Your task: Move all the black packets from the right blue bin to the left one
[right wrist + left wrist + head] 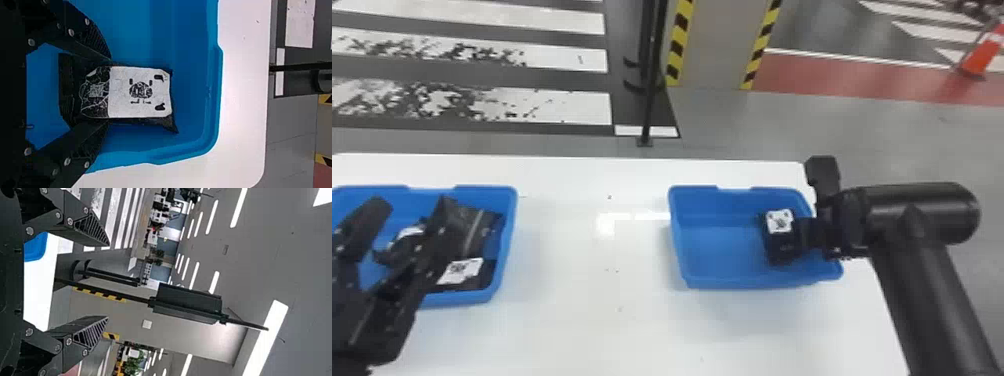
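Note:
My left gripper (pixel 408 212) stands over the left blue bin (pixel 510 240) in the head view, partly covering the black packets (pixel 473 227) inside. Its two fingers are apart with nothing between them, as the left wrist view confirms for this gripper (pixel 108 281). At the right blue bin (pixel 732 282), my right gripper (pixel 807 232) is at the right-hand side, closing on a black packet (pixel 779 247) with a white label. In the right wrist view, the fingers of the right gripper (pixel 109 90) are open on both sides of this packet (pixel 139 92), over the blue floor of the bin (pixel 188 31).
Both bins stand on a white table (pixel 592 325), with a wide stretch of tabletop between them. Beyond its far edge are a black pole (pixel 648 95) and a column with yellow-black stripes (pixel 714 45). An orange cone (pixel 979 57) stands on the floor at the far right.

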Action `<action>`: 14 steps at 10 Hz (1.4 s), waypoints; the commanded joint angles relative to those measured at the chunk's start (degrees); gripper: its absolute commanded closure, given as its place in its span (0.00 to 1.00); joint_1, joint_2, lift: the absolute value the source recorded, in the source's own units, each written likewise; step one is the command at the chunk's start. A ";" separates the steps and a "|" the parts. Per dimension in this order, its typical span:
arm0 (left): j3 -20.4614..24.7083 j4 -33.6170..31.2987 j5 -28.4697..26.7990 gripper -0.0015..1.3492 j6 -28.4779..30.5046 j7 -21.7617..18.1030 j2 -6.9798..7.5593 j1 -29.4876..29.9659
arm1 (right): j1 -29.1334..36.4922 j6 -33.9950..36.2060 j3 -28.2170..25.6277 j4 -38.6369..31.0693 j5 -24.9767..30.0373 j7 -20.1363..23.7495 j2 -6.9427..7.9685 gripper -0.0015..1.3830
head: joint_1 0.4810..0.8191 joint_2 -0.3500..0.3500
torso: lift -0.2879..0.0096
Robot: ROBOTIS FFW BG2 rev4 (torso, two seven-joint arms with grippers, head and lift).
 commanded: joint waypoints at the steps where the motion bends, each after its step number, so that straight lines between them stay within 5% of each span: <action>1: 0.04 0.13 0.07 0.31 0.14 0.00 0.00 0.01 | -0.05 -0.37 0.01 0.55 -1.17 0.00 0.00 0.66 | 0.63 0.20 | 0.50; 2: -0.07 0.27 0.07 0.31 0.28 0.00 0.00 0.01 | -0.61 -0.37 0.12 1.39 -1.86 0.00 0.00 0.66 | 0.63 0.20 | 0.50; 3: -0.07 0.27 0.18 0.31 0.14 0.00 0.00 0.01 | -0.61 -0.51 0.24 2.23 -2.77 0.09 0.00 0.80 | 0.63 0.21 | 0.50; 5: 0.04 0.27 0.64 0.31 -0.70 0.00 0.00 0.29 | 1.64 -4.02 0.12 0.69 -6.77 1.14 0.09 0.80 | 0.63 0.22 | 0.50; 9: 0.38 -0.16 0.87 0.30 -4.64 0.00 -0.17 0.15 | 15.28 -29.06 -2.96 -13.66 -16.82 5.80 1.76 0.80 | 0.63 0.33 | 0.50; 11: 0.38 -1.98 0.29 0.31 -2.81 0.00 -0.17 0.43 | 20.48 -35.95 -2.39 -21.11 -22.42 8.61 2.47 0.80 | 0.63 0.42 | 0.50; 14: -0.30 -5.78 -1.65 0.30 3.51 0.09 0.09 0.43 | 21.47 -44.24 7.55 -24.91 -29.85 11.16 1.94 0.80 | 0.63 0.54 | 0.50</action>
